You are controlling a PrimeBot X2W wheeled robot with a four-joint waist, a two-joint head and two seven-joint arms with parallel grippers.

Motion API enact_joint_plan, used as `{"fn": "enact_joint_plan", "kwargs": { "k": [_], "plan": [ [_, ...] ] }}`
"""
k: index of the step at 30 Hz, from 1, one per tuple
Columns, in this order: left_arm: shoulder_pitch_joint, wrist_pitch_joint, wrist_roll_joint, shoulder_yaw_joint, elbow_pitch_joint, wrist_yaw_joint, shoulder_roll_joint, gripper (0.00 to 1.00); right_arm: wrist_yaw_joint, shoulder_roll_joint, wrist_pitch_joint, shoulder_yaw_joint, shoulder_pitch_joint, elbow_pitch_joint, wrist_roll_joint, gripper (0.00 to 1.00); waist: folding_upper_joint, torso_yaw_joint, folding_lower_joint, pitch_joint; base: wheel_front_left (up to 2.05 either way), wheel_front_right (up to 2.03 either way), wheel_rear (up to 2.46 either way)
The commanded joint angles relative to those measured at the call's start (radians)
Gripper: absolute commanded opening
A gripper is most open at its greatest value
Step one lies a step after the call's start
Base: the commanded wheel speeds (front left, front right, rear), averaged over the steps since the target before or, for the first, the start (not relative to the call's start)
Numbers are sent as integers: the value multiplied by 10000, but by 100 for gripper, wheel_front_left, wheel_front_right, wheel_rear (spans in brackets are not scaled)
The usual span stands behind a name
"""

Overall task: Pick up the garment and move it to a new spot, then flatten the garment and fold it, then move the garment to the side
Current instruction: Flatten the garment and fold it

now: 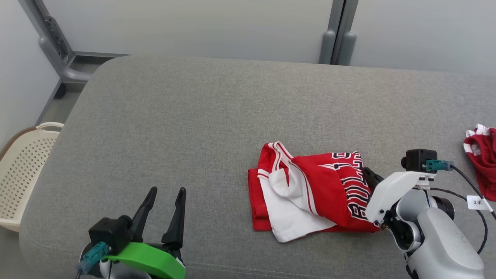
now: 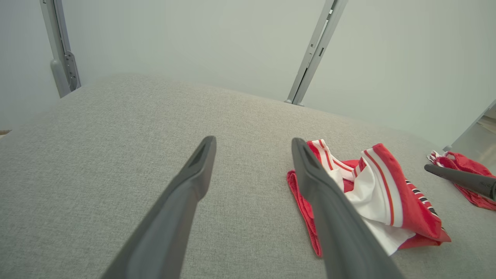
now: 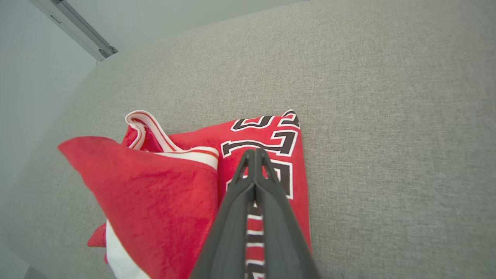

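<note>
Two garments, one basket (perforated).

Cushion lies bare left of the garment; a second red cloth sits at right

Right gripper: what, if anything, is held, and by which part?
Cannot tell: the right gripper is shut over the lettered part of the garment; any pinched cloth is unclear.

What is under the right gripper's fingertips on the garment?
The shut right gripper sits over the black-lettered red panel of the garment, which lies on the grey cushion. The fingers cover the cloth directly beneath them, so whether any fold is pinched cannot be seen.
</note>
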Motion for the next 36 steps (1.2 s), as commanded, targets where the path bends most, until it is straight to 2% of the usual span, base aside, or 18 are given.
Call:
{"fn": "enact_joint_plan", "kwargs": {
  "k": [1, 10, 18, 31, 36],
  "plan": [
    [9, 38, 59, -7, -45, 47, 74, 100, -1, -10, -136, -25, 104, 189, 63, 0, -1, 149, 0, 152, 0, 0, 0],
    [-271, 65, 115, -34, -158, 83, 88, 100, -1, -102, -521, 772, -462, 1110, 592, 0, -1, 575, 0, 599, 0, 0, 0],
    [-356, 2, 78, -29, -96, 77, 79, 100, -1, -182, -621, 2130, -905, 1440, 1315, 0, -1, 754, 0, 708, 0, 0, 0],
    [-386, -108, 2, 8, -28, 130, 47, 100, -1, -639, -545, 5566, -666, 244, 2692, 0, -1, 526, 0, 684, 0, 0, 0],
    [-392, -125, -19, 18, -16, 150, 40, 100, -1, -865, -931, 6144, -889, -70, 2842, 0, -1, 390, 0, 673, 0, 0, 0]
  ]
}}
